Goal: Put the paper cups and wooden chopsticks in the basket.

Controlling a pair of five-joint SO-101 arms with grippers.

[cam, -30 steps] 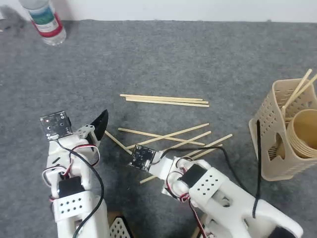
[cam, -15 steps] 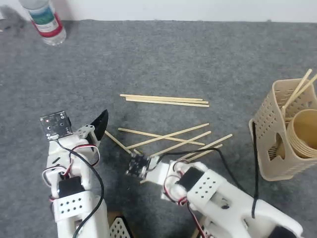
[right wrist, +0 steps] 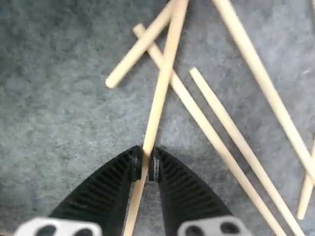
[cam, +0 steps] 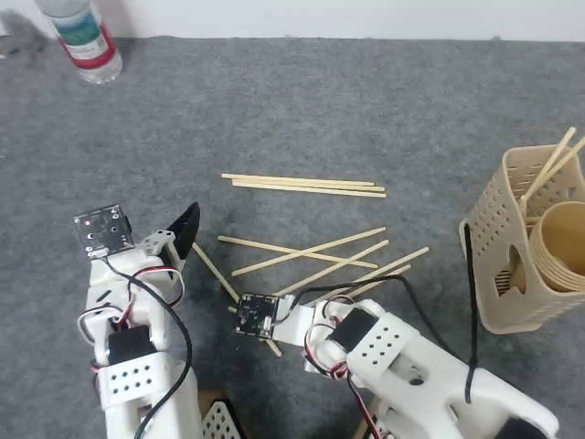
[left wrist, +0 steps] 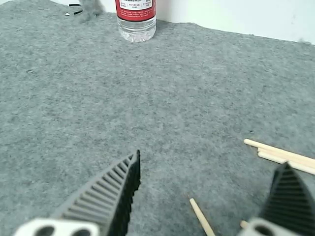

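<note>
Status: paper cups (cam: 559,240) are done, stacked inside the basket (cam: 501,206) at the right edge of the grey mat (cam: 366,101), with a couple of chopsticks (cam: 551,166) standing in it beside them. What's left looks like all chopsticks: three near-parallel ones (cam: 306,185) lying mid-mat, and a crossed pile (cam: 320,254) nearer the arms, well apart from the basket. I judge the task a bit under halfway, with several sticks to go and no loose cups on the mat. The right gripper (right wrist: 146,160) is low over the near end of the pile, wrist pitched down. Its jaws are pinched on one chopstick (right wrist: 162,93), which runs between the tips and on under the gripper. I can't tell whether that stick is lifted or lying on the mat; it crosses at least one other stick just ahead of the jaws. The left gripper (left wrist: 210,164) is parked just beside the pile's left end, jaws spread wide and holding nothing, pointing out over the mat toward the water bottle (left wrist: 136,17) at the far corner.
</note>
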